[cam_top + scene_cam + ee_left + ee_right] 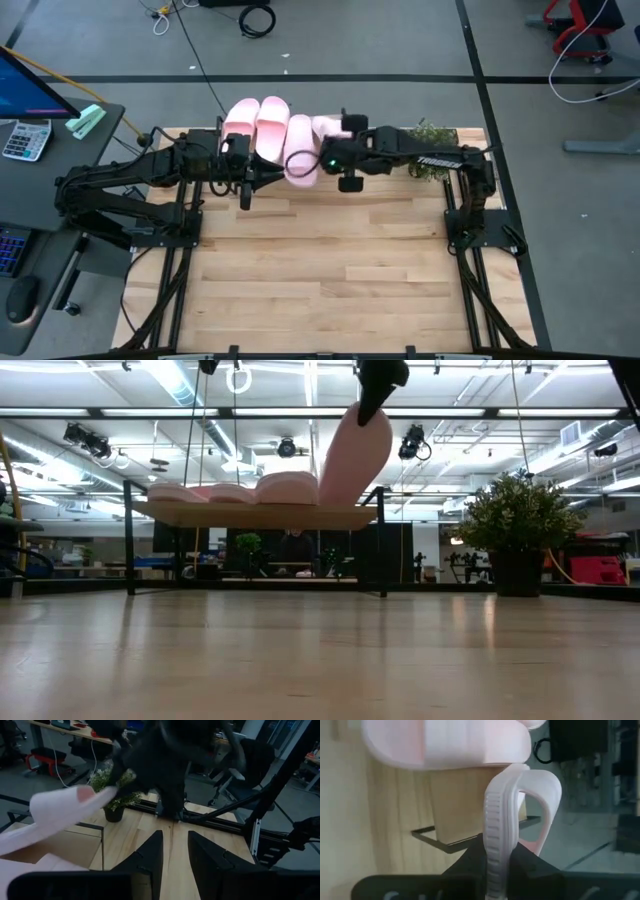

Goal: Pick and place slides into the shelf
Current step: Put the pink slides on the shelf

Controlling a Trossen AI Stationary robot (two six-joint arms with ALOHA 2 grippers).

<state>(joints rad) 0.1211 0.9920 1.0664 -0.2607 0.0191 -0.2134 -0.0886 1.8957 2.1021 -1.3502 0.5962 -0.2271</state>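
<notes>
Three pale pink slides lie flat, side by side, on the shelf's wood plank; the high view shows them as slides at the table's far edge. The fourth slide stands tilted at the shelf's right end, shut in my right gripper, which comes down from above. In the right wrist view this slide shows edge-on, its strap arching to one side. My left gripper is open, hovering in front of the shelf, touching nothing. My right gripper pinches the fourth slide's sole at its upper end, one finger on each face of the sole, with the ribbed edge showing between them. The fingers come from above, slanting in from the table's right. The slide hangs tilted, its lower end down at the plank beside the third slide.
A potted plant stands at the table's far right, close to the shelf's right end and under my right arm. The wooden tabletop stretches toward the near edge in front of the shelf.
</notes>
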